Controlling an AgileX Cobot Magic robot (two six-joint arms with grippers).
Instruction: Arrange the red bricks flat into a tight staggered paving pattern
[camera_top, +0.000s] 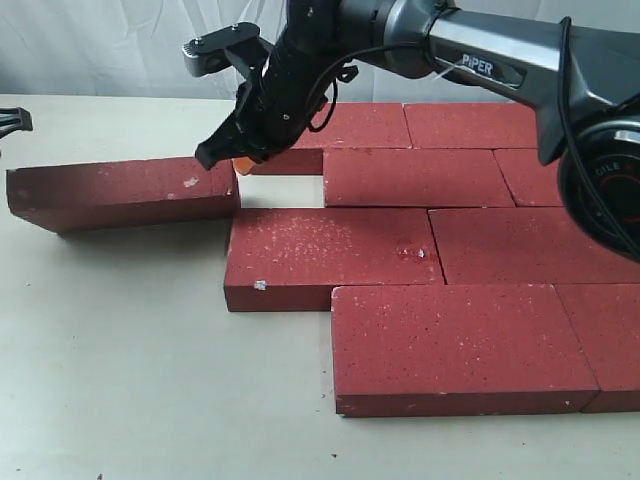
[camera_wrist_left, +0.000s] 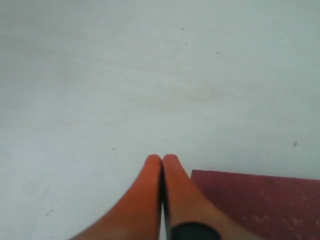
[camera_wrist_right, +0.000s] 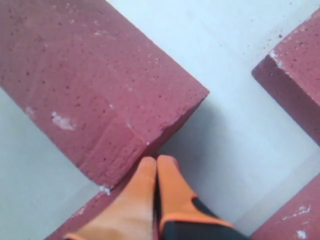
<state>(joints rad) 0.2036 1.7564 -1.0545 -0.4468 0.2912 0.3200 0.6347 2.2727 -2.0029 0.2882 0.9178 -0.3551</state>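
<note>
Touching the stray brick (camera_top: 120, 190), the right gripper (camera_wrist_right: 156, 160) is pinched closed, empty; the paving (camera_top: 420, 250) beside it looks mostly tight; one gap (camera_top: 282, 190) unfilled; left gripper (camera_wrist_left: 162, 159) closed, idle.

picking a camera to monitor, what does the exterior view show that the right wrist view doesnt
Only exterior: the full staggered rows of laid bricks and part of the right arm. Only right wrist: the right gripper with its orange fingers shut together at the end of the loose brick. Both: that brick, apart from the rows, and its white chip.
</note>
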